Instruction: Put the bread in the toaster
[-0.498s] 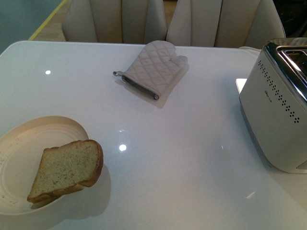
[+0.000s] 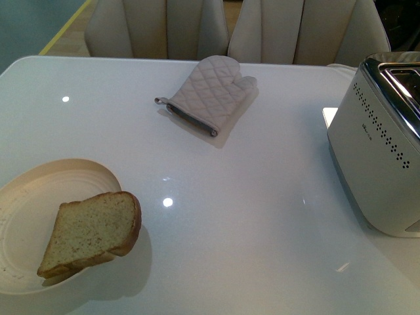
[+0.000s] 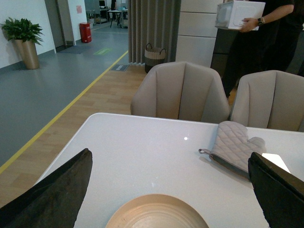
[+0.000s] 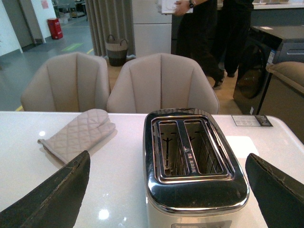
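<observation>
The bread (image 2: 92, 231), a tan slice with brown crust, lies on a cream plate (image 2: 39, 197) at the front left of the white table, overhanging the plate's right rim. The white toaster (image 2: 377, 157) with chrome top stands at the right edge; its two slots (image 4: 187, 149) are empty in the right wrist view. Neither arm shows in the front view. My left gripper (image 3: 171, 190) is open, its dark fingers (image 3: 52, 197) wide apart above the plate's far rim (image 3: 156, 209); the bread is hidden there. My right gripper (image 4: 166, 190) is open, fingers (image 4: 52, 197) on either side of the toaster.
A grey quilted oven mitt (image 2: 210, 95) lies at the table's back middle, also in the left wrist view (image 3: 232, 147) and right wrist view (image 4: 78, 133). Two beige chairs (image 2: 157, 26) stand behind the table. People stand further back (image 4: 204, 33).
</observation>
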Available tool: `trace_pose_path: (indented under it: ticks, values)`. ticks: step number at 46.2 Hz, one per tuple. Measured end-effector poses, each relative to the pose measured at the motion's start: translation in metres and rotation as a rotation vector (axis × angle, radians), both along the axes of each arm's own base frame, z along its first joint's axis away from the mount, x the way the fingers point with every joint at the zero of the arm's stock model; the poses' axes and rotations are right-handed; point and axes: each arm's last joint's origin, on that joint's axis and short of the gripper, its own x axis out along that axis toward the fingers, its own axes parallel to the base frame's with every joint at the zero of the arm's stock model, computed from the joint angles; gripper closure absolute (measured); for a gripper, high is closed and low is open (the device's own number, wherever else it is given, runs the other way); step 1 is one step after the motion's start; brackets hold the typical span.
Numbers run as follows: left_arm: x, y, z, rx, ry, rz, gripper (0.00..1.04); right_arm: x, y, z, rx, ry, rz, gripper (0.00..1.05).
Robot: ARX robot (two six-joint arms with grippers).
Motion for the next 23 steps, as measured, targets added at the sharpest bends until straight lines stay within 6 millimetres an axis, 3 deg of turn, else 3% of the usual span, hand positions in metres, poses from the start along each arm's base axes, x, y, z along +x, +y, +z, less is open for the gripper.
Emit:
trace_pose_path:
  ticks: [7,17,23]
  values:
    - [0.008,0.002,0.000,-0.298,0.347,-0.032,0.07,0.000,0.000,0.000,0.000,0.000,0.000,0.09]
    - [0.041,0.017,0.008,-0.442,0.382,0.009,0.07,0.000,0.000,0.000,0.000,0.000,0.000,0.09]
    - [0.076,0.038,-0.011,-0.482,0.441,0.089,0.07,0.000,0.000,0.000,0.000,0.000,0.000,0.09]
